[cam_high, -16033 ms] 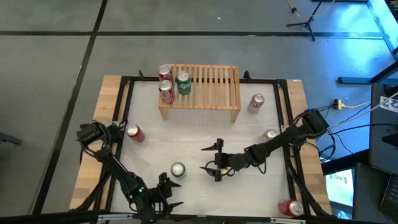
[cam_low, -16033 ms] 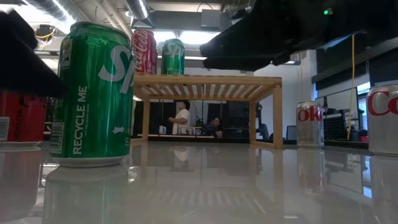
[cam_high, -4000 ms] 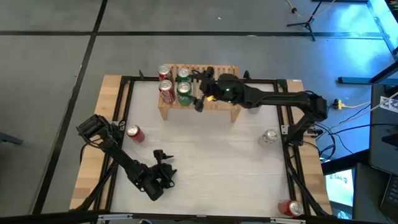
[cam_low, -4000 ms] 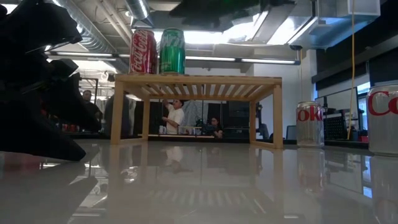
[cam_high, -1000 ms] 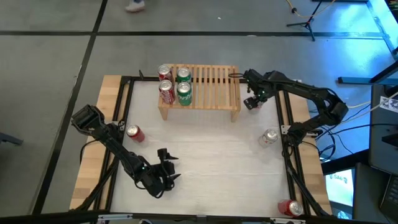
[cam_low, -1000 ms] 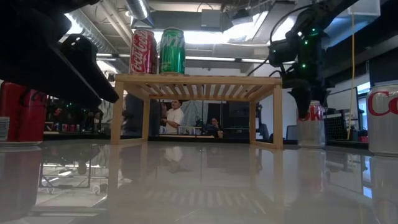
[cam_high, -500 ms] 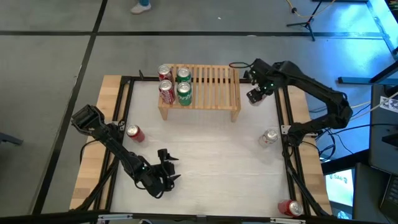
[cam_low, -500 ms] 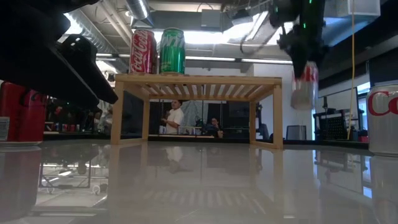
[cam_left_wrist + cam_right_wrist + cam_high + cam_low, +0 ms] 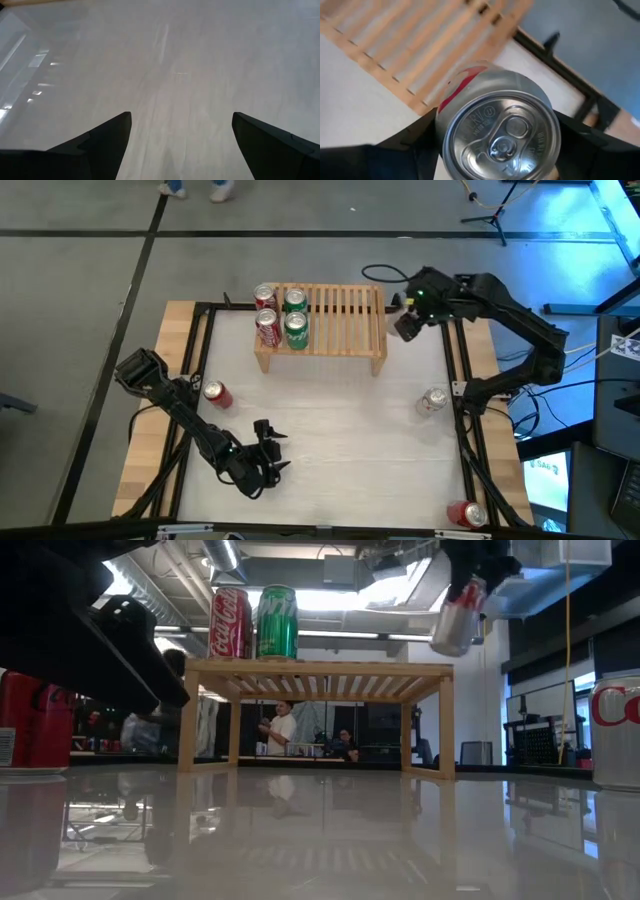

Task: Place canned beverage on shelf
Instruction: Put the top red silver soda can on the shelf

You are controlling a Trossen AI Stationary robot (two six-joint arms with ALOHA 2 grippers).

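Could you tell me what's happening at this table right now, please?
The right claw holds a silver can in the air, tilted, just off the right end of the wooden shelf. Four cans already stand at the shelf's left end. The left claw waits open, low over the near part of the table.

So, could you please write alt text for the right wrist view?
A silver can with a red side, seen from its top, is held between the right gripper and its dark jaws. Beyond it are the slatted wooden shelf and the white table.
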